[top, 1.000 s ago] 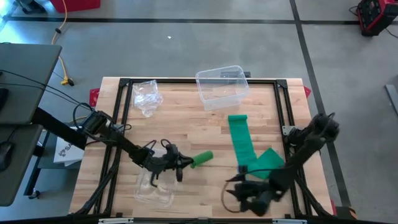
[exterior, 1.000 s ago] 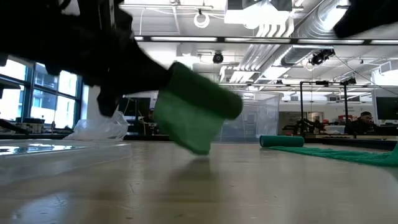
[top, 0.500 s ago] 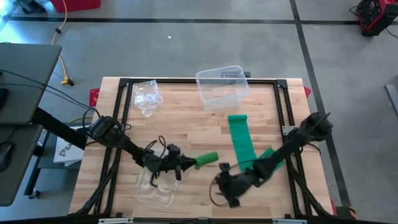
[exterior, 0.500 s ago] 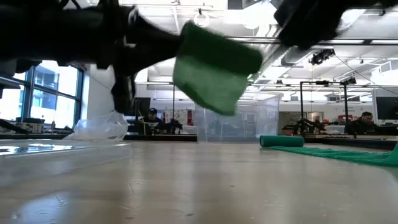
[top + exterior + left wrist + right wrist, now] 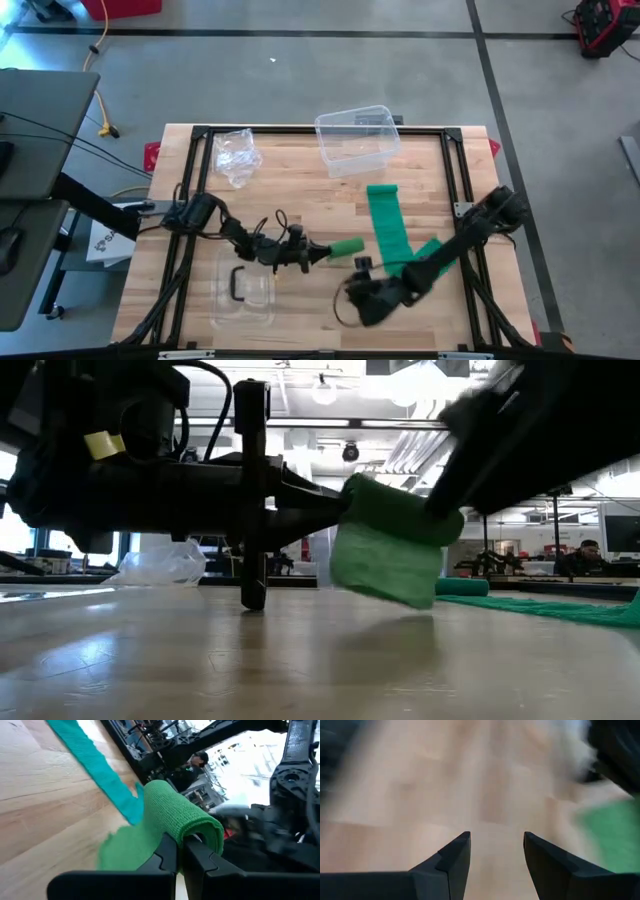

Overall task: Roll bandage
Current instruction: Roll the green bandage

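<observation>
Two hands have closed in: the left hand [image 5: 318,252], clamped on the green roll [image 5: 347,247], has carried it rightward above the surface [image 5: 300,205], and the right hand [image 5: 358,292], jaws apart and empty, has swung in beside it, likely for a handover.
</observation>
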Robot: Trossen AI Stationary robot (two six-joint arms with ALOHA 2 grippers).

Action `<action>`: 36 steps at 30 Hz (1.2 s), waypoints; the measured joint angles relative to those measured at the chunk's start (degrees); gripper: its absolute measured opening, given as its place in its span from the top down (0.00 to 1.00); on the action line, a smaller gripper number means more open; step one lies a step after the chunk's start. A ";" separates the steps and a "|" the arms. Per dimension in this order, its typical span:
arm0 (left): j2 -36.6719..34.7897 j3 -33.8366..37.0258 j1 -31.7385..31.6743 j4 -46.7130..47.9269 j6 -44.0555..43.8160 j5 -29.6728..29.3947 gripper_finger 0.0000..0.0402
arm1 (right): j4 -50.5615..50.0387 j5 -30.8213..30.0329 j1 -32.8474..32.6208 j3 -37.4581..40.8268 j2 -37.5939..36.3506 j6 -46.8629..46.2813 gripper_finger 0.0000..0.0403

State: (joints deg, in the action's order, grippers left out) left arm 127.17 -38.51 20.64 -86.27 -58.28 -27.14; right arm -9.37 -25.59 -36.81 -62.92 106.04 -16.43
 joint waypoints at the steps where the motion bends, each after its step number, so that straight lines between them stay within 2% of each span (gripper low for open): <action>1: 0.01 0.17 -0.19 0.26 -0.14 0.01 1.00 | -0.79 -1.27 1.14 0.01 0.72 1.03 0.57; 7: -0.06 1.01 -0.46 0.59 -1.58 -0.65 1.00 | -1.31 -2.85 6.02 0.00 2.14 6.34 0.57; 12: -0.04 0.49 0.64 0.81 -4.51 -3.50 1.00 | -2.32 -2.07 3.49 0.00 0.62 3.88 0.57; 14: 0.12 -1.30 1.77 1.64 -6.59 -3.76 1.00 | -3.28 1.21 1.91 0.00 -0.41 1.59 0.57; 17: 0.22 -4.97 3.61 5.02 -8.28 -3.48 1.00 | -3.10 10.66 0.43 0.00 -1.84 -0.92 0.57; 19: 0.13 -5.93 3.73 7.64 -9.26 -3.65 1.00 | -2.88 13.90 0.39 0.00 -1.90 -0.48 0.57; 21: -0.14 -5.62 2.60 10.72 -11.26 -4.14 1.00 | -3.82 13.58 1.27 0.00 -1.44 2.13 0.57; 26: -0.52 -4.78 -0.10 13.28 -11.91 -3.50 0.99 | -5.56 6.91 4.17 0.00 -0.01 6.72 0.57; 36: -0.83 -4.77 -2.19 15.69 -12.15 -2.03 0.99 | -6.48 6.51 10.04 0.02 2.01 15.75 0.57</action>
State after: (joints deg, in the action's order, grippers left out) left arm 126.34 -43.29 18.45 -70.59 -70.43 -29.17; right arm -15.85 -19.09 -26.77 -62.89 108.05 -0.68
